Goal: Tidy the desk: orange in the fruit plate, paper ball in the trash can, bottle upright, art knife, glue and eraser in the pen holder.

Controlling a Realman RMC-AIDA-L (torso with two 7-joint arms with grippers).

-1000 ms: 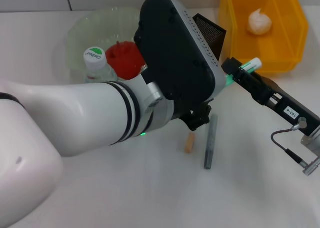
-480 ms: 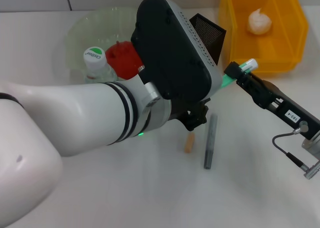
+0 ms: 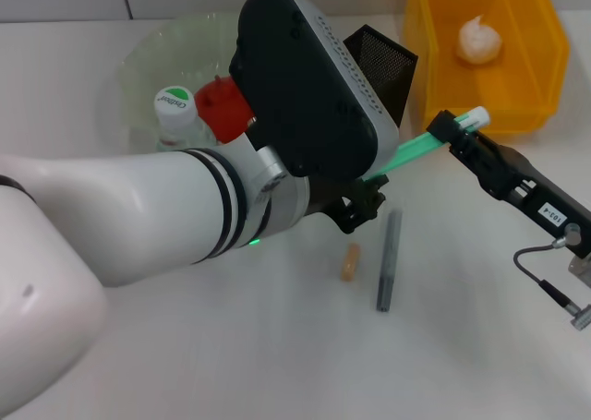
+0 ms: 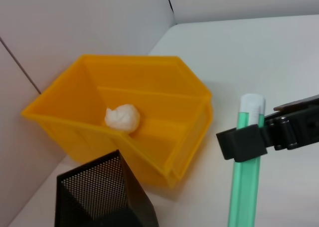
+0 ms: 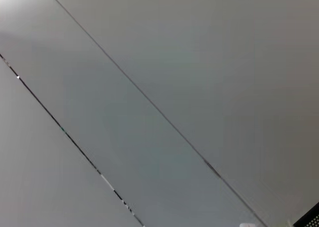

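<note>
My right gripper point(image 3: 454, 130) is shut on a green glue stick point(image 3: 416, 150) just below its white cap, holding it slanted above the table beside the black mesh pen holder point(image 3: 388, 65). The left wrist view shows the same grip point(image 4: 244, 143) on the stick point(image 4: 243, 192). My left gripper point(image 3: 360, 203) is at the stick's lower end, which is hidden behind my left wrist. The orange point(image 3: 220, 106) lies in the fruit plate point(image 3: 148, 55). The bottle point(image 3: 175, 111) stands upright beside it. The paper ball point(image 3: 479, 40) lies in the yellow trash can point(image 3: 536, 78). The tan eraser point(image 3: 349, 261) and the grey art knife point(image 3: 387, 258) lie on the table.
My left arm fills the middle of the head view and hides part of the plate and the table behind it. In the left wrist view the pen holder point(image 4: 99, 192) stands right next to the trash can point(image 4: 164, 137). The right wrist view shows mostly grey wall panels.
My left arm has drawn back slightly to the left, while my right gripper has moved right with the green stick. More of the stick now shows between them.
</note>
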